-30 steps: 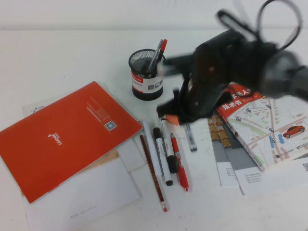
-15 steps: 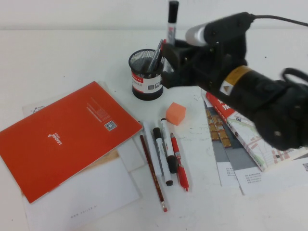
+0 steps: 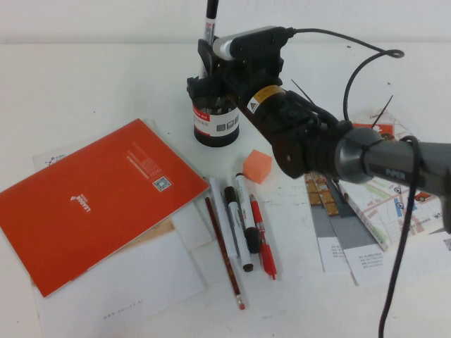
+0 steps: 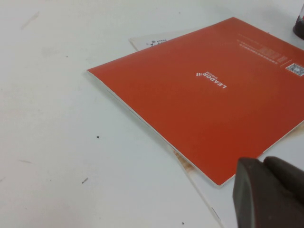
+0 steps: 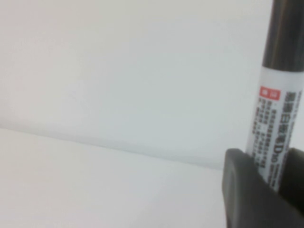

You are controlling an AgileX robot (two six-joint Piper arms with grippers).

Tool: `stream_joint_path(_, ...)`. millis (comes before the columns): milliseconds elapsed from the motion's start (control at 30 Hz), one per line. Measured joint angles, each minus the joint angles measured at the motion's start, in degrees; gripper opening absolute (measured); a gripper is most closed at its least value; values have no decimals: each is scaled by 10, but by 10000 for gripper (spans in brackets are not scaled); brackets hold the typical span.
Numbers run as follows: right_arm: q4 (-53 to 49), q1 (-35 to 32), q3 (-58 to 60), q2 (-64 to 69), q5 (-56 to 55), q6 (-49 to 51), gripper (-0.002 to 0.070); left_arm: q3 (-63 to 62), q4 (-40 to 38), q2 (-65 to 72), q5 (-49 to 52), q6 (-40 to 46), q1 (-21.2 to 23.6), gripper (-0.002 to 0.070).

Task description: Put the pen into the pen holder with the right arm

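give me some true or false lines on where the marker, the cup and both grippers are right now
1. The right gripper holds the marker upright above the pen holder. True.
2. The marker lies flat on the table. False: it is clamped in the right gripper, as the right wrist view shows.
3. An orange block sits on the table near the pen holder. True.
4. The left gripper holds the red notebook. False: it hangs beside the notebook, grasping nothing visible.
5. The pen holder is tipped over. False: it stands upright.
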Motion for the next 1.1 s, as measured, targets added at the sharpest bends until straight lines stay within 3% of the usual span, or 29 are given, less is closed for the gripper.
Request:
stream_joint_path(100, 6, -10, -30, 18, 37, -1, 159, 0, 0, 0, 0, 0, 0, -3)
stream_joint_path(233, 8, -15, -38, 21, 54, -1, 291, 0, 0, 0, 0, 0, 0, -3)
stream_joint_path(300, 8, -16, -38, 20, 60, -1, 308, 0, 0, 0, 0, 0, 0, -3)
stream_joint_path(367, 8, -16, -38, 11, 88, -1, 251, 0, 0, 0, 0, 0, 0, -3)
stream_joint_path(467, 9, -10, -35, -28, 154, -1, 81, 0, 0, 0, 0, 0, 0, -2)
stream_joint_path(567, 6, -3, -6, -95, 190, -1, 10, 0, 0, 0, 0, 0, 0, -3)
stream_joint_path(800, -30, 28, 167, -314, 188, -1, -16, 0, 0, 0, 0, 0, 0, -3)
stream_joint_path(1100, -57, 73, 365, -576, 298, -2, -19, 0, 0, 0, 0, 0, 0, -3)
